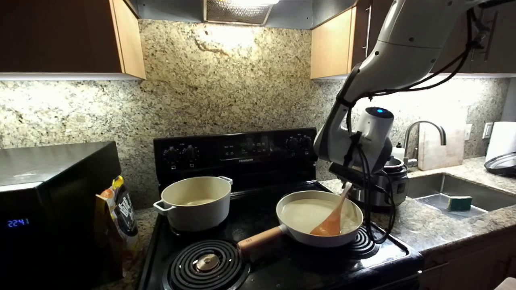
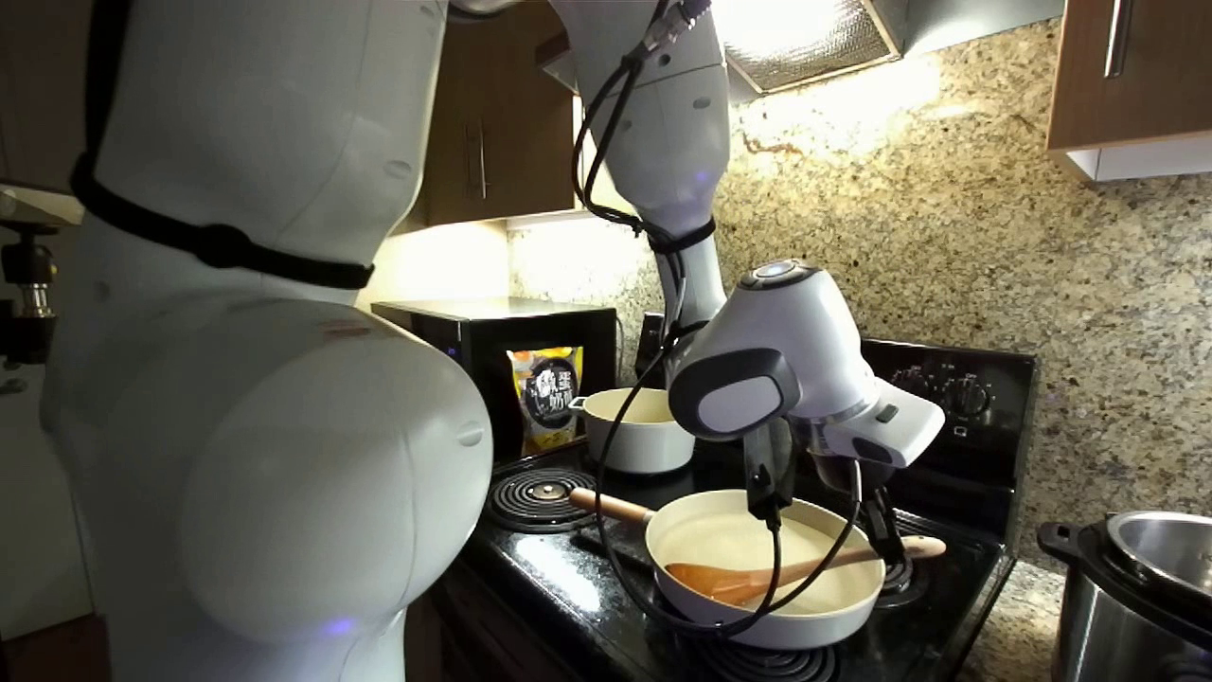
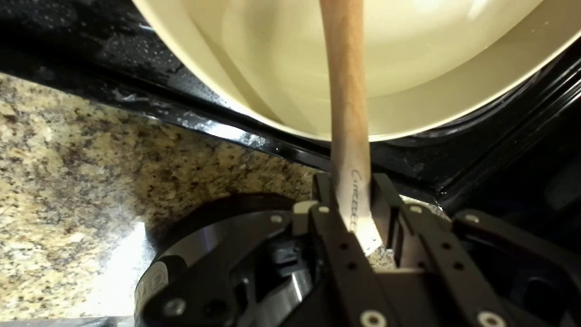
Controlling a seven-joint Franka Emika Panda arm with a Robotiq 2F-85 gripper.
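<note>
A wooden spatula (image 1: 328, 225) leans in a cream-lined frying pan (image 1: 300, 211), its broad blade down inside and its handle slanting over the rim. In the wrist view my gripper (image 3: 353, 190) is shut on the handle end of the spatula (image 3: 348, 95), one finger on each side of the wood. Dark lettering runs along the handle between the fingers. An exterior view has the gripper (image 2: 888, 540) just outside the rim of the pan (image 2: 682, 540), with the spatula blade (image 2: 715, 580) lying low in it. The pan's wooden handle (image 1: 260, 238) points away from the gripper.
A white pot (image 1: 197, 217) stands on the stove's back burner, and a bare coil burner (image 1: 207, 264) lies before it. Close beside the gripper is a steel cooker (image 1: 399, 189). Beyond are the sink (image 1: 427, 187) with a sponge (image 1: 459, 203), a microwave (image 1: 60, 209) and a snack bag (image 1: 121, 213).
</note>
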